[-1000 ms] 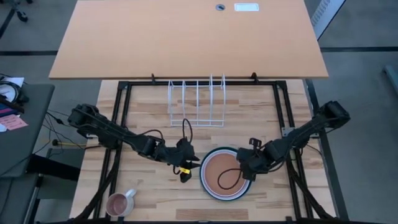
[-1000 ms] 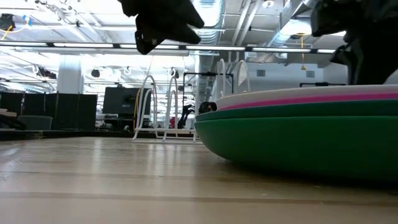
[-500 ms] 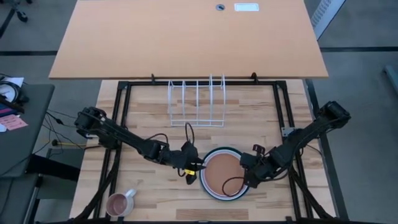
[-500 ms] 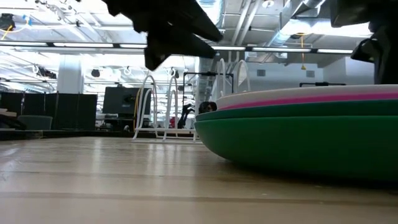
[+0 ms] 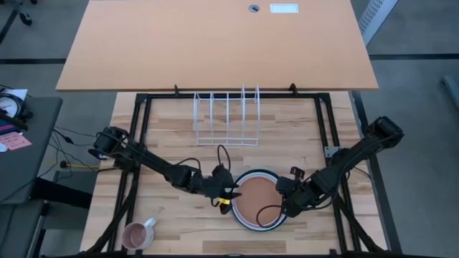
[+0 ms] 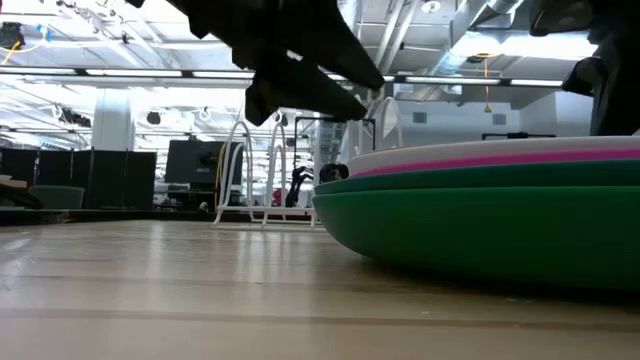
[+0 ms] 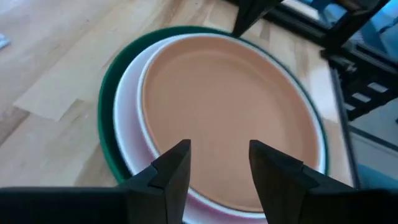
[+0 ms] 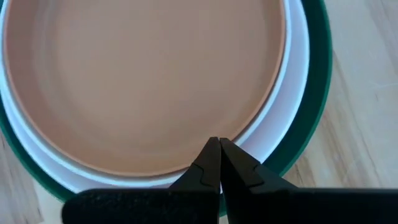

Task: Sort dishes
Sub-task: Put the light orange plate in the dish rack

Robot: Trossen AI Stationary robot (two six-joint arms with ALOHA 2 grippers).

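Observation:
The dishes lie in one stack (image 5: 255, 199) at the table's near middle. An orange-brown plate (image 7: 230, 106) is on top, with white and magenta rims under it, and a dark green plate (image 6: 470, 225) rests on the wood at the bottom. My left gripper (image 7: 217, 165) is open. It hangs slanting down over the stack's left rim (image 5: 228, 197), with nothing between its fingers. My right gripper (image 8: 219, 149) is shut at the stack's right far rim (image 5: 287, 206), its tips over the orange plate's edge. My right gripper's shut fingertips (image 8: 211, 152) slant down from above at the orange-brown plate's rim (image 8: 186, 163), on the stack's right far side. Whether they rest on the rim or hover just over it, I cannot tell. My left gripper touches nothing.
A white wire rack (image 5: 226, 118) stands at the table's far middle, with bare wood between it and the stack. A small pink mug (image 5: 136, 233) sits at the near left corner. A large brown board (image 5: 215, 43) lies beyond the table's far edge.
My left gripper has moved down and toward the table's right, from beside the stack to just over its left rim. My right gripper has shifted a little toward the table's near side, at the orange-brown plate's right far rim. The stack has stayed where it was.

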